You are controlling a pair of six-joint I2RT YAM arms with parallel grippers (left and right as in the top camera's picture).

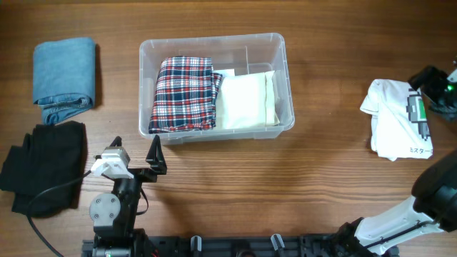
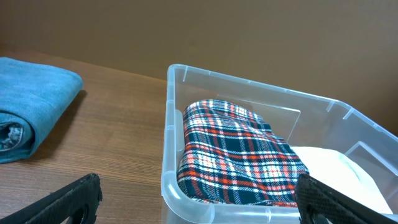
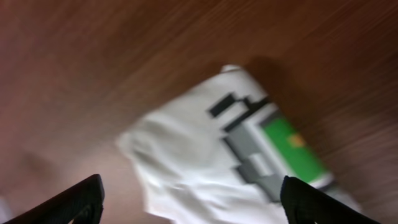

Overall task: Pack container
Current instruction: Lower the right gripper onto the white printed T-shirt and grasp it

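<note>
The container, a clear plastic bin, stands at the table's middle. Inside it a folded plaid cloth lies on the left and a folded cream cloth on the right. My left gripper stands open just in front of the bin's near left corner. In the left wrist view its jaws are spread wide around the bin's corner, touching nothing, with the plaid cloth beyond. My right gripper hovers open at the far right over a white printed T-shirt. In the blurred right wrist view the shirt lies below the spread jaws.
A folded blue denim garment lies at the back left, also seen from the left wrist as denim. A black garment lies at the front left beside the left arm's base and cable.
</note>
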